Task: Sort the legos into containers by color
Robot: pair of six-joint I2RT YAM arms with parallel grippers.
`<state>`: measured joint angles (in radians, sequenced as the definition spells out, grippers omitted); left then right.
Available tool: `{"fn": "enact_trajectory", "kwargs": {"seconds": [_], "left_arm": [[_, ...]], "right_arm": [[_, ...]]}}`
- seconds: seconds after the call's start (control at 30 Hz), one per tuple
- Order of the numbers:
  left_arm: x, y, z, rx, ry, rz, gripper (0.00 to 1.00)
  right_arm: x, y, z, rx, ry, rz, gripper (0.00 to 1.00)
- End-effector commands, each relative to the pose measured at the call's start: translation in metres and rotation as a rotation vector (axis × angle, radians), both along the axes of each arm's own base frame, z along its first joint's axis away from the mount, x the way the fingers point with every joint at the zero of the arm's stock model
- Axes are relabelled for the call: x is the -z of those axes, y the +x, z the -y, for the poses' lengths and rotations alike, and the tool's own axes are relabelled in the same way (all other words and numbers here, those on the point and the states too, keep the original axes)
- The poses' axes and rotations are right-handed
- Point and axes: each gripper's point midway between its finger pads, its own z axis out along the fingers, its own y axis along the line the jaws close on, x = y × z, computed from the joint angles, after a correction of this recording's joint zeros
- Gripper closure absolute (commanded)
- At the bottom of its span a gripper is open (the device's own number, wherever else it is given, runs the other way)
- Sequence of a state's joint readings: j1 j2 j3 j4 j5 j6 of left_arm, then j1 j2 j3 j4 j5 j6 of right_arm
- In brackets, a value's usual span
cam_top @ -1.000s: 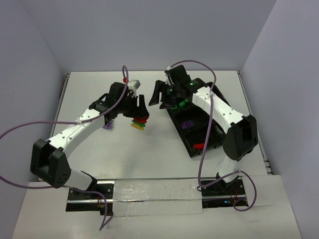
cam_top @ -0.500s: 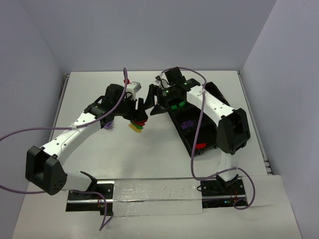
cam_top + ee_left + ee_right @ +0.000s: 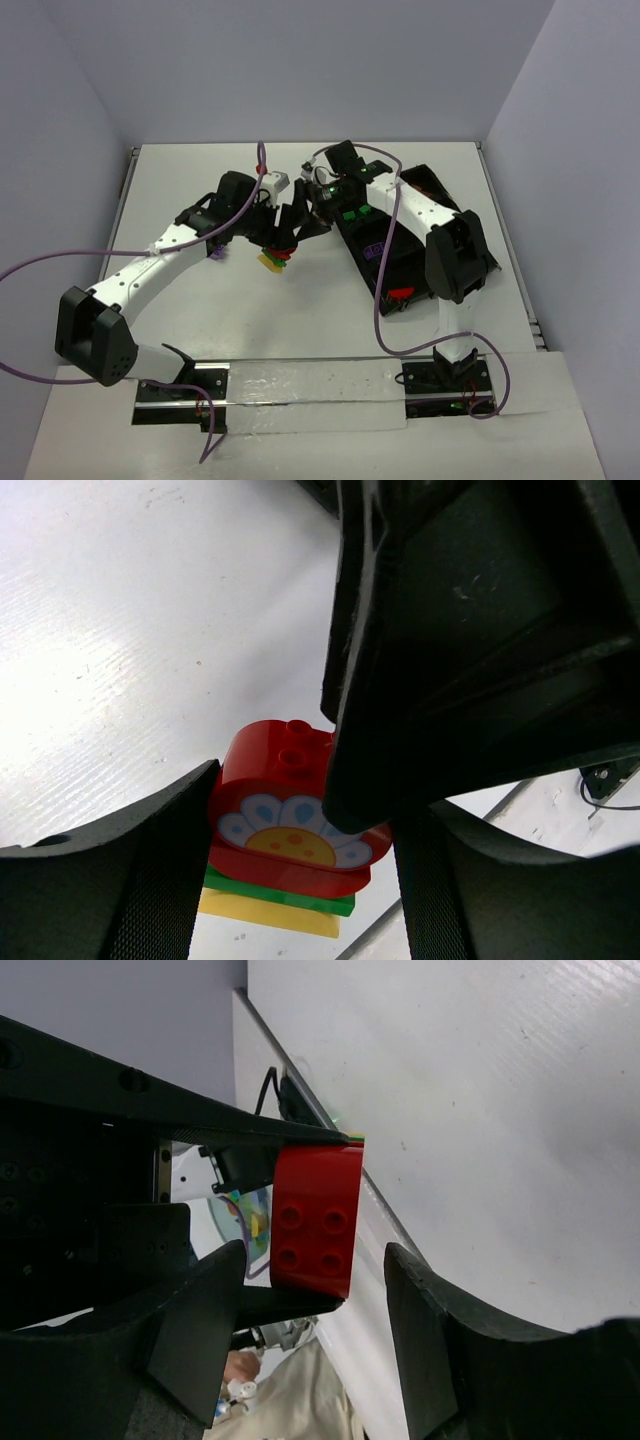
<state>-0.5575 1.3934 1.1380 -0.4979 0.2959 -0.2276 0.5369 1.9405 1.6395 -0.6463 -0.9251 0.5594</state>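
My left gripper (image 3: 278, 236) is shut on a stack of legos (image 3: 277, 256) and holds it left of the tray. In the left wrist view the left gripper (image 3: 300, 815) pinches a red flower-printed brick (image 3: 290, 825) that sits on a green plate (image 3: 280, 900) and a yellow plate (image 3: 265, 916). My right gripper (image 3: 300, 214) has reached over to that stack. In the right wrist view the right gripper (image 3: 315, 1255) stands open, with the red brick (image 3: 315, 1220) between its fingers and gaps on both sides. The black divided tray (image 3: 425, 195) holds green (image 3: 350, 212), purple (image 3: 377, 250) and red (image 3: 400, 293) bricks.
A purple brick (image 3: 213, 253) lies on the white table under the left forearm. The right gripper's black body (image 3: 470, 630) fills the upper right of the left wrist view. The table's raised rim runs along its left and right sides.
My right gripper has swung left from over the tray's far end to the stack. The left gripper has shifted a little back, still holding the stack.
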Motion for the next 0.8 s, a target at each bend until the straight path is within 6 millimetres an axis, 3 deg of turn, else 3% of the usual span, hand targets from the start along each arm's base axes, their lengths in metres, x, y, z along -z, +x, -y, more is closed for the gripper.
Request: {"fn": "enact_trajectory", "kwargs": {"seconds": [0.0,0.3,0.4,0.47,0.53,0.63,0.77], "left_arm": [[-0.026,0.015,0.008,0.009,-0.013,0.087,0.89],[-0.023,0.016,0.008,0.015,0.032,0.092,0.90],[-0.022,0.018,0.007,0.004,0.047,0.099,0.90],[-0.024,0.019,0.006,-0.001,0.052,0.110,0.89],[-0.025,0.020,0.005,-0.010,0.060,0.118,0.89],[-0.025,0.022,0.004,-0.020,0.068,0.120,0.89],[-0.030,0.022,0.004,-0.029,0.070,0.113,0.84]], "right_arm": [[-0.011,-0.012,-0.011,-0.093,0.061,-0.004,0.36],[-0.003,-0.012,-0.019,-0.101,0.081,-0.050,0.40],[0.001,-0.014,-0.019,-0.108,0.079,-0.053,0.46],[0.001,-0.014,-0.019,-0.112,0.083,-0.056,0.58],[0.001,-0.014,-0.019,-0.106,0.085,-0.061,0.79],[-0.002,-0.013,-0.021,-0.104,0.104,-0.059,1.00],[-0.005,-0.010,-0.022,-0.077,0.097,-0.038,1.00]]}}
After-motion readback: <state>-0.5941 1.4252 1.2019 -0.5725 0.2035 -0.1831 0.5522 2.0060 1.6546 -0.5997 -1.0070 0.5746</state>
